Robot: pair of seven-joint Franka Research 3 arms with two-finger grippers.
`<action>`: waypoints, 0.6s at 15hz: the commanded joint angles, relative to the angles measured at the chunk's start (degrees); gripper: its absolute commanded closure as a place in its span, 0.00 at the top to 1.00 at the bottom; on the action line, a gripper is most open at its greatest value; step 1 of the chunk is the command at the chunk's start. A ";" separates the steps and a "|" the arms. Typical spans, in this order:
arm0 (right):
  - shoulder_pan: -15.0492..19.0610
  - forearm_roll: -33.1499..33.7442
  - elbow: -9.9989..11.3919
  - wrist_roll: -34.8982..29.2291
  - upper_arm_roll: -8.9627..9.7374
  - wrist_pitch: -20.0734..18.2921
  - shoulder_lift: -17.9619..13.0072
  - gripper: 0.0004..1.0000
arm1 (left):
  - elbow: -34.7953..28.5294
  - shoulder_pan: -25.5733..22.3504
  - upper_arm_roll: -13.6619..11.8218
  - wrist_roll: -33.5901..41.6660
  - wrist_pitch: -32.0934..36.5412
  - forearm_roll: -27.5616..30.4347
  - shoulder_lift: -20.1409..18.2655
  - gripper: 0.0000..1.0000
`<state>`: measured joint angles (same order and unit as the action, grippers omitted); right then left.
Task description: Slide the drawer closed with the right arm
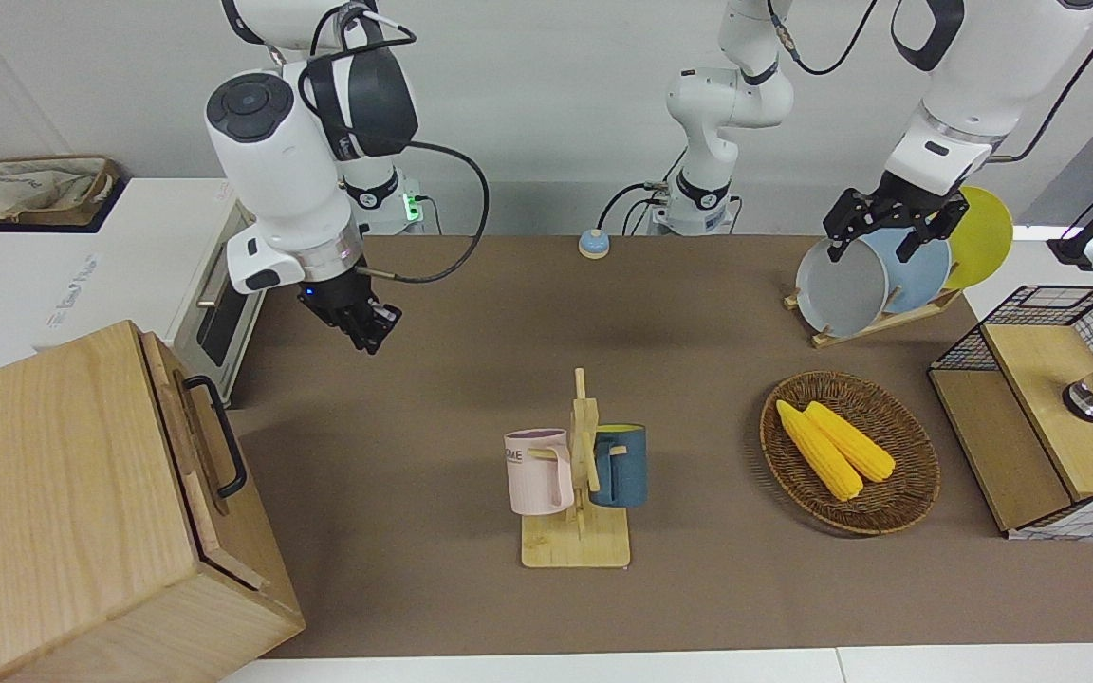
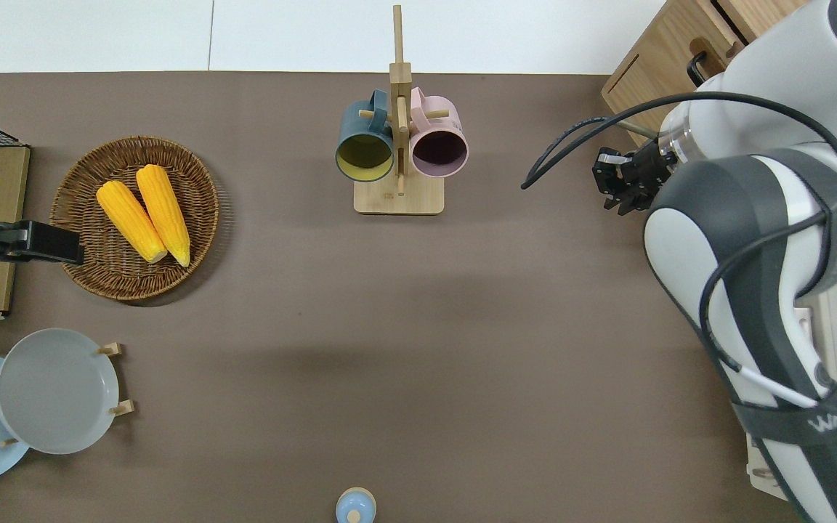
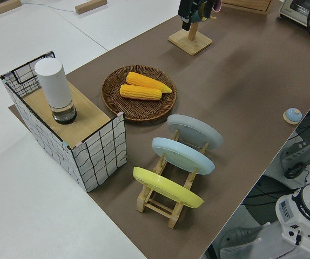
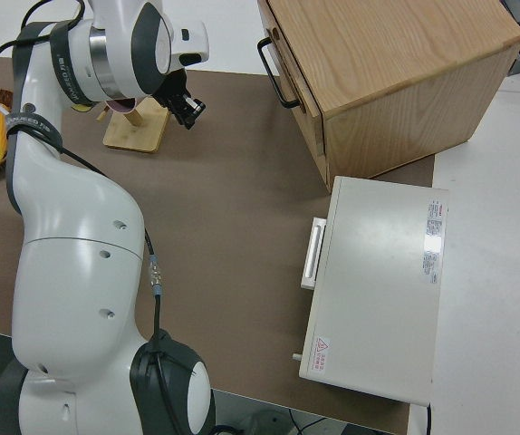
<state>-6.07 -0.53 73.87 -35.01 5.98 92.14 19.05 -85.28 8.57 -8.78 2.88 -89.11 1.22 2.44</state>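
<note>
The drawer (image 1: 181, 417), light wood with a black bar handle (image 1: 224, 436), sits pushed into the pale wood cabinet (image 1: 53, 493), its front about level with the cabinet's front. It also shows in the right side view (image 4: 296, 86). My right gripper (image 1: 366, 332) is up in the air, clear of the handle. In the overhead view (image 2: 616, 185) it is over the brown mat between the cabinet (image 2: 654, 69) and the mug rack. Its fingers look closed and hold nothing. The left arm is parked, with its gripper (image 1: 874, 232) open.
A white oven (image 4: 378, 281) stands beside the cabinet, nearer to the robots. A wooden mug rack (image 1: 577, 474) with two mugs is mid-table. A wicker basket (image 1: 907, 479) with corn, a plate rack (image 1: 874, 327) and a wire-mesh box (image 1: 1049, 408) stand toward the left arm's end.
</note>
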 commanded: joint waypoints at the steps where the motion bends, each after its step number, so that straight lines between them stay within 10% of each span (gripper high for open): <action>1: -0.26 0.88 1.18 11.43 -0.44 -4.76 -4.44 0.00 | 1.26 1.01 -0.98 0.46 -0.01 -0.69 0.81 1.00; 9: -0.61 0.44 10.05 28.32 -5.80 -9.26 -15.25 0.00 | 1.26 1.01 -0.98 0.46 -0.01 -0.69 0.81 1.00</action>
<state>-6.45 -0.45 77.42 -13.03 2.43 82.42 9.43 -85.28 8.57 -8.78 2.88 -89.11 1.22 2.44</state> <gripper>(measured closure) 1.000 0.009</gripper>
